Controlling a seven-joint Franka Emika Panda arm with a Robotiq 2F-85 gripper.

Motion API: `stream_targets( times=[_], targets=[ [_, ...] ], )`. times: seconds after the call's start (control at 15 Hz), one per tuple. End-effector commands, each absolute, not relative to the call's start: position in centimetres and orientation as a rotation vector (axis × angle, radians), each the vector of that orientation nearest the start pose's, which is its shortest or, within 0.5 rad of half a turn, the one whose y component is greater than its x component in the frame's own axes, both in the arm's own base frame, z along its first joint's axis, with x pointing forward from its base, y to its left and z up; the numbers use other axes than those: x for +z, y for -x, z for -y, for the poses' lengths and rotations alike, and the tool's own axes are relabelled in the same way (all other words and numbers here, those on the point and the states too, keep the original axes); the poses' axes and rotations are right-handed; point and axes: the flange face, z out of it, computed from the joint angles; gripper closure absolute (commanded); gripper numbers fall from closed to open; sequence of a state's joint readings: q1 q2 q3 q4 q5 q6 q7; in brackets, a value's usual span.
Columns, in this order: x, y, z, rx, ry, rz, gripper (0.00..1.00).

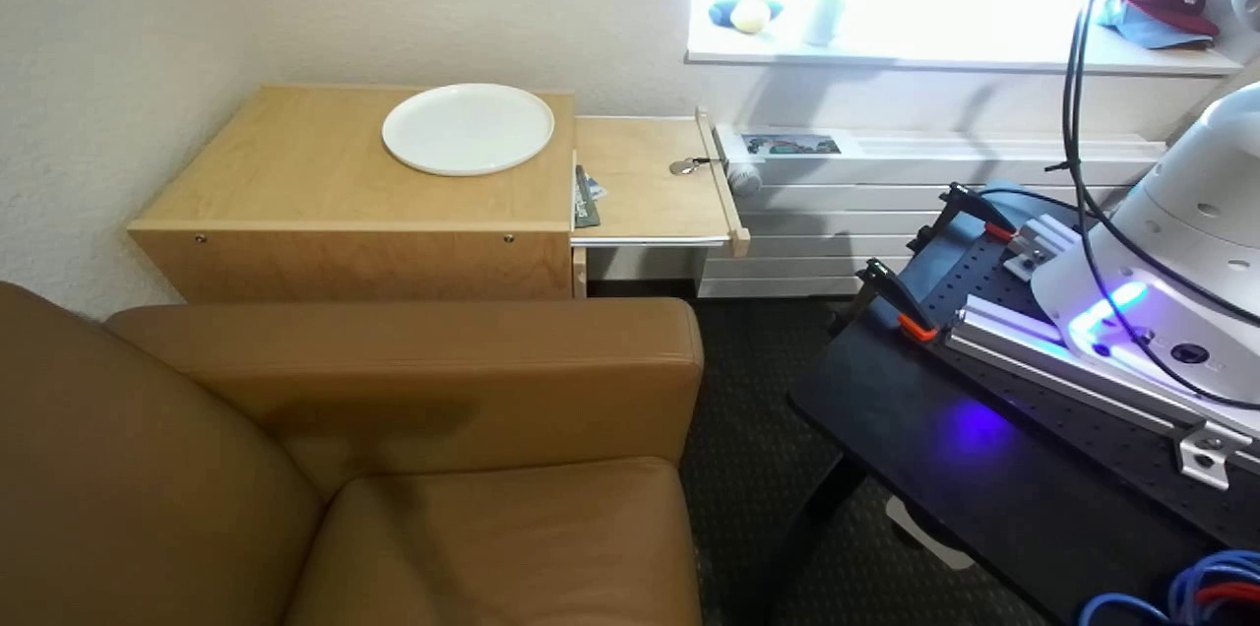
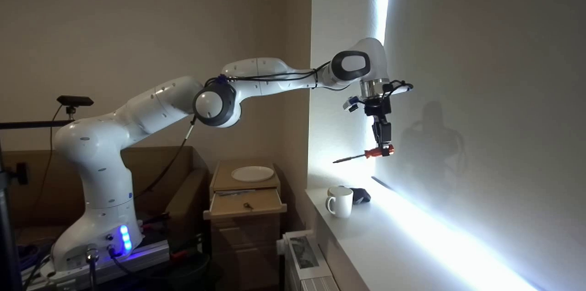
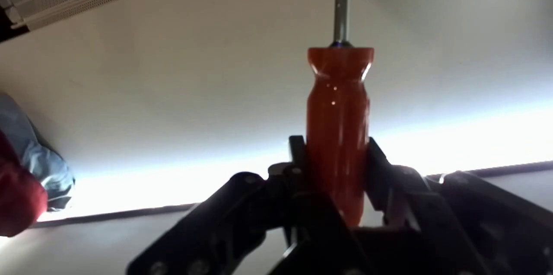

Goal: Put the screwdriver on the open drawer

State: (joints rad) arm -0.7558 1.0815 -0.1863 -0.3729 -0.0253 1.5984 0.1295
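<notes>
A screwdriver (image 3: 339,102) with an orange-red handle is clamped in the jaws of a Franka robot arm (image 2: 256,67) above a windowsill (image 2: 393,245), its shank (image 2: 349,158) pointing close to 9 o'clock in an exterior view and at 12 o'clock in the wrist view. The jaws grip the rear half of the handle. The tool looks light, stiff and hard to damage, but the glossy plastic may be slick, and the unsupported shank could twist the hold if bumped; a bite nearer the handle's middle would likely balance better. Laid flat, it may roll.

Its goal, a pulled-out tan wooden drawer (image 2: 263,200), lies well apart at 8 o'clock in an exterior view. A white mug (image 2: 342,203) stands on the windowsill at 7 o'clock from the tool, a dark item (image 2: 360,196) of unclear kind just beside it; a low sweep toward the drawer risks a knock. Inside the drawer, in an exterior view, a small metal object (image 1: 684,167), perhaps a key, lies near 3 o'clock and a flat grey piece (image 1: 585,203) near 8 o'clock, making the middle the likeliest landing spot. A white plate (image 1: 468,129) rests on the cabinet (image 1: 325,173) at 9 o'clock, while a radiator (image 1: 915,175) stands just past the drawer front at 3 o'clock.
</notes>
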Motion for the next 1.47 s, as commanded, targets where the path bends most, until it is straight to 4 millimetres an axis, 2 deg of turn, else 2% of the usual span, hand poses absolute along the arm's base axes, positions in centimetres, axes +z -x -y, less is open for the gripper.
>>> stream_targets(
  times=[0.0,0.07,0.27,0.33,0.47,0.67,0.87,1.07,1.13,1.2,1.4],
  targets=[
    [45.2,-54.7,58.7,-0.252,3.16,-1.349,0.92],
    [45.0,-54.1,58.4,-0.174,3.075,-1.444,0.67],
    [45.2,-54.5,58.5,-0.233,3.119,-1.389,0.67],
    [45.2,-54.6,58.5,-0.233,3.12,-1.387,0.92],
    [43.3,-56.3,57.4,-0.15,3.257,-1.191,0.92],
    [41.0,-57.8,56.0,-0.074,3.31,-0.923,0.92],
    [39.5,-58.9,55.3,-0.026,3.388,-0.653,0.92],
    [38.5,-59.4,55.5,-0.008,3.459,-0.393,0.92],
    [38.8,-59.2,55.2,-0.001,3.408,-0.546,0.92],
    [38.7,-59.2,55.2,-0.002,3.413,-0.531,0.67],
    [38.7,-59.2,55.2,-0.003,3.41,-0.544,0.67]
  ],
)
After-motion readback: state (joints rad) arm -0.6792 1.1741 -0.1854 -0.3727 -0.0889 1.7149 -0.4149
